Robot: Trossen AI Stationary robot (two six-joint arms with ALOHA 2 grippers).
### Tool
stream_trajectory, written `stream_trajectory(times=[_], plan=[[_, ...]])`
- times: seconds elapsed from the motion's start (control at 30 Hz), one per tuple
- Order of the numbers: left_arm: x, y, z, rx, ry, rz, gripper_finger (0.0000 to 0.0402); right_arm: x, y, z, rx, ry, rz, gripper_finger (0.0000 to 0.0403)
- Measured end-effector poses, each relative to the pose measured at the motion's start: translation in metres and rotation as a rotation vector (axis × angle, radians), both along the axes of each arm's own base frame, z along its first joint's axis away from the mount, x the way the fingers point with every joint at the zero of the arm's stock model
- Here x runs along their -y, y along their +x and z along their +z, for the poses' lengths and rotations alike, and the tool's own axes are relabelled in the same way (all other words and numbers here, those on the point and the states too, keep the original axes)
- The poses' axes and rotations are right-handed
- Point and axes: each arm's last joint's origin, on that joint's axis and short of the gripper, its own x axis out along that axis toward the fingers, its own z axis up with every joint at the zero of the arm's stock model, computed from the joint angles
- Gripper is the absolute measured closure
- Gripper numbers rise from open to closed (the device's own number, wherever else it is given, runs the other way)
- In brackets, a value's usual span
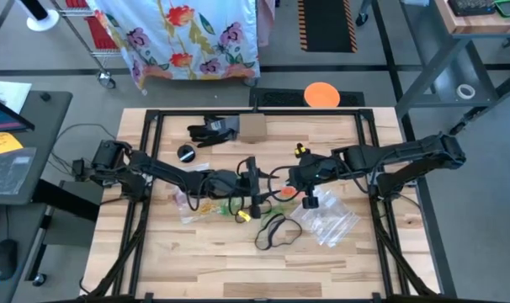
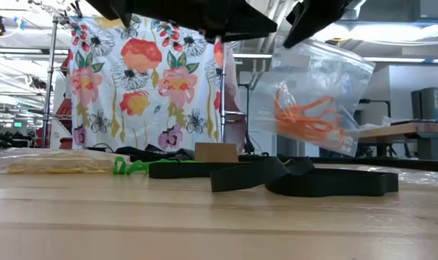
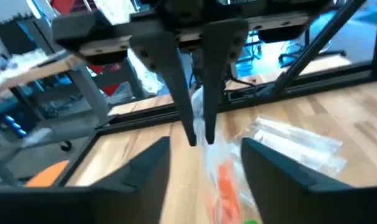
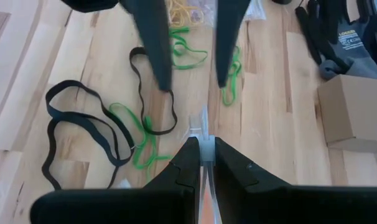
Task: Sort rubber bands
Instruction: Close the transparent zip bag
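A clear zip bag (image 2: 316, 101) with orange rubber bands (image 2: 306, 119) inside hangs over the middle of the table, and my right gripper (image 4: 204, 149) is shut on it. My left gripper (image 3: 207, 152) faces it from the table's left, open, one finger on either side of the hanging bag (image 3: 224, 180) with a gap showing on each side. Loose green rubber bands (image 4: 142, 134) and black bands (image 4: 83, 130) lie on the wood below. A bag of yellow bands (image 2: 53, 162) lies at the left. My right gripper pinches the bag's top edge (image 4: 203, 127) between its two fingers. The fingers (image 3: 195, 118) slant down from the table's right side. The bag hangs below them, tilted, its lower end (image 2: 338, 148) clear of the table.
More clear bags (image 1: 326, 217) lie to the near right of the grippers. A cardboard box (image 1: 252, 128) and a black glove (image 1: 211, 130) sit at the far edge, a small black round thing (image 1: 186, 153) at the far left. The black frame (image 1: 150, 151) borders the table.
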Motion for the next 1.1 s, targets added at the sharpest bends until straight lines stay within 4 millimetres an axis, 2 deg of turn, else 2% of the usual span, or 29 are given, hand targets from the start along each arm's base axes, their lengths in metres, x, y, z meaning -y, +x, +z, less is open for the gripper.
stream_trajectory(times=[0.1, 0.2, 0.4, 0.57, 1.1], plan=[[-0.004, 0.001, 0.000, 0.015, -0.060, 0.005, 0.0182, 0.000, 0.000, 0.000, 0.001, 0.000, 0.001, 0.0378], [-0.005, 0.001, 0.004, 0.057, -0.102, -0.013, 0.0166, 0.000, 0.000, 0.000, 0.003, 0.000, 0.001, 0.0378], [-0.003, 0.005, 0.005, 0.109, -0.114, -0.072, 0.0172, 0.000, 0.000, 0.000, 0.005, 0.001, 0.001, 0.0378], [-0.002, 0.016, -0.015, 0.101, -0.076, -0.067, 0.0181, 0.000, 0.000, 0.001, 0.005, 0.001, 0.001, 0.0378], [-0.004, 0.017, -0.011, 0.117, -0.068, -0.029, 0.0192, -0.002, 0.000, 0.000, 0.004, 0.001, 0.008, 0.0378]])
